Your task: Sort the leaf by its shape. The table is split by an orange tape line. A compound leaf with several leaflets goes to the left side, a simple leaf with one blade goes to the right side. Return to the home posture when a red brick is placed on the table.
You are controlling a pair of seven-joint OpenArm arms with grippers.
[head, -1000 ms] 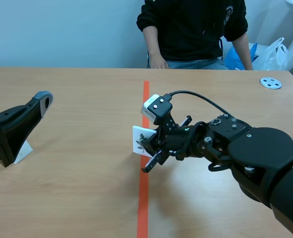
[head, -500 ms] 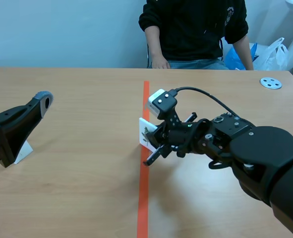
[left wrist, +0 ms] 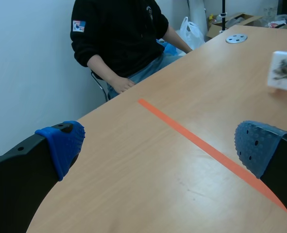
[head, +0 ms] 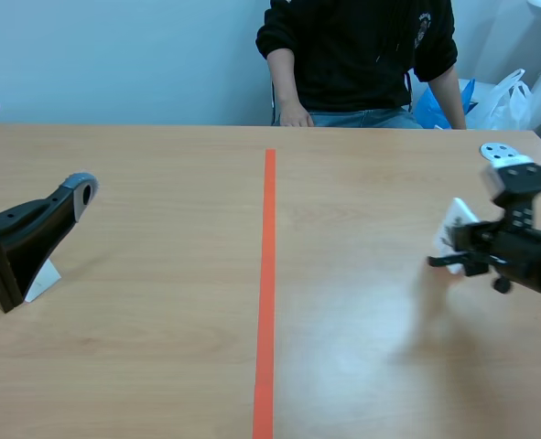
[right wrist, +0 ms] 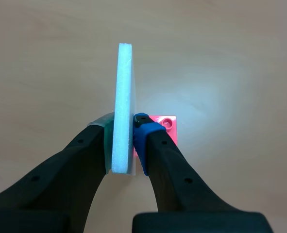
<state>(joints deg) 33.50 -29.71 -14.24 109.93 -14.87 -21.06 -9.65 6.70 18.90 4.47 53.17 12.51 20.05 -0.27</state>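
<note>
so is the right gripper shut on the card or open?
Shut on it: the white card sits edge-on, pressed between the right gripper's fingers.

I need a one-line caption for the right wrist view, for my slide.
Right gripper shut on a white foam card seen edge-on, a pink block beside it, over the wooden table.

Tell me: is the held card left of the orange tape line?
No, the card, clamped in the right gripper, hangs well to the right of the orange tape line.
</note>
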